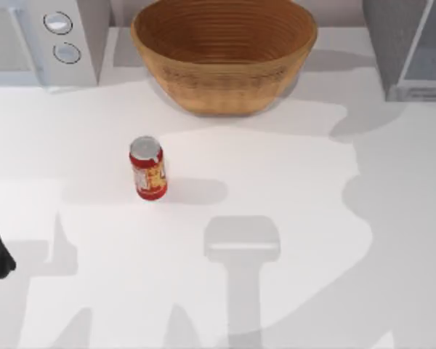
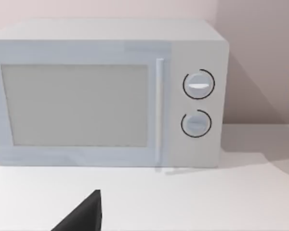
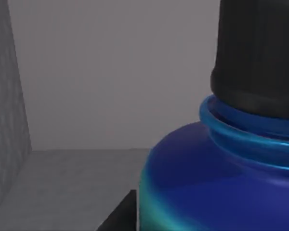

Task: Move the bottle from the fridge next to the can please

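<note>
Bottle [image 3: 221, 178] stands inside fridge [image 1: 410, 47], close in front of my right hand; hand state: cannot tell. Looks rigid, glossy, probably slippery; squat body safer than black cap [image 3: 260, 53]. Can [image 1: 147, 169] upright on tabletop [image 1: 291, 218]. Left arm parked facing microwave [image 2: 106, 91].

The bottle [image 3: 216, 178] — blue-shouldered, turquoise lower down, black round cap — stands upright on the grey floor inside the fridge [image 1: 410, 47], which sits at the table's far right corner. The can [image 1: 147, 169] — red, yellowish label, silver top — stands upright left of centre.
</note>
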